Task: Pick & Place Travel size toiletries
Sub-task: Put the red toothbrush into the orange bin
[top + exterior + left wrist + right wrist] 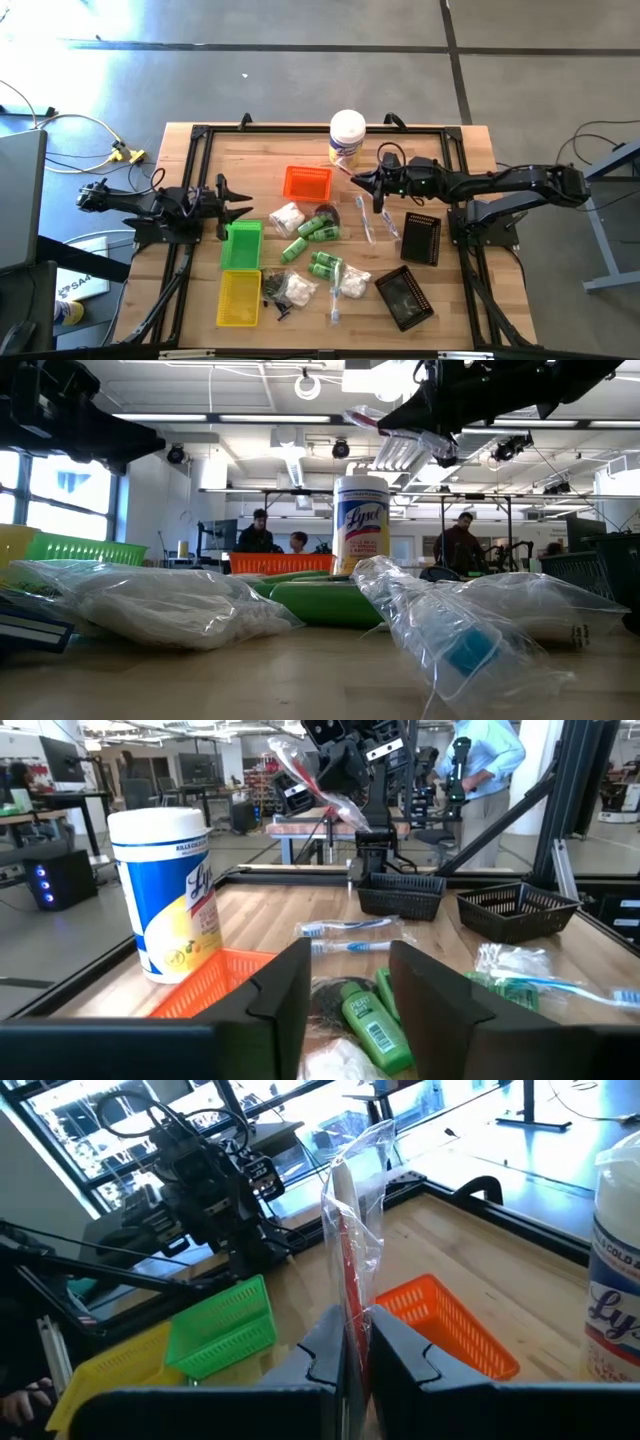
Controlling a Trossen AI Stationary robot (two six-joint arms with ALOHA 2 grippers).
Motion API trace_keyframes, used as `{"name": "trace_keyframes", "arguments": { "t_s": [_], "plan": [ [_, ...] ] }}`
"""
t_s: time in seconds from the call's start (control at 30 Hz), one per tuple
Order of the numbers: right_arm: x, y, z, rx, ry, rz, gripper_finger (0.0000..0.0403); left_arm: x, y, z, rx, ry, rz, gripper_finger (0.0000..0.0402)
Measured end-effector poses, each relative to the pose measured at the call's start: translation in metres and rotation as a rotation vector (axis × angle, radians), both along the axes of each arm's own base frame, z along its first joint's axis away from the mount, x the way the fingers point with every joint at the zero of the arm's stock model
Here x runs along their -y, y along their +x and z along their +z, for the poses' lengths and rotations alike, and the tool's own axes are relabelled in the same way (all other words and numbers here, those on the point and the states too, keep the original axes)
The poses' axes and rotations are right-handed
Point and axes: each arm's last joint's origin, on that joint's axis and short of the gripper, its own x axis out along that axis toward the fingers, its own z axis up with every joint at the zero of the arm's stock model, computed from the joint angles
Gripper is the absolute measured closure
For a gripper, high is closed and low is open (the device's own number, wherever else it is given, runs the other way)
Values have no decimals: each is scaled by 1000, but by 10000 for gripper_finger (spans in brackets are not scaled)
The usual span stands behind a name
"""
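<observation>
My right gripper (357,181) hangs above the table to the right of the orange tray (307,181) and in front of the white canister (347,135). It is shut on a thin clear-wrapped red-white stick (347,1230). My left gripper (238,208) is open and empty at the table's left, beside the green tray (241,245). Green bottles (312,232), white fluffy bits in clear bags (287,217), more wrapped sticks (362,220) and small black pieces (272,290) lie on the table's middle. My right gripper pinches the wrapped stick (350,1315) between its two fingers. The fingers come about level from the table's right side, and the stick runs on past the fingertips, along them. Stick and loose clear wrapper (325,785) are lifted clear of the table.
A yellow tray (239,298) sits at the near left. Two black mesh trays (420,237) (404,297) sit at the right. A black frame (200,135) edges the wooden table. People stand in the room beyond the table.
</observation>
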Motion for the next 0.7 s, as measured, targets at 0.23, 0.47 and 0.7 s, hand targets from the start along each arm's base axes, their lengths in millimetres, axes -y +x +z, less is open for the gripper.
{"name": "trace_keyframes", "arguments": {
  "t_s": [0.23, 0.47, 0.7],
  "plan": [
    [0, 0, 0, -2, 0, -4, 383, 0, 0, 0, 5, -3, 0, 188],
    [-2, 3, 1, 23, -37, 12, 382, 0, -1, 6, 65, -18, -1, 163],
    [-9, 20, -6, 83, -91, 56, 382, 0, -2, 12, 124, -42, -3, 162]
  ]
}}
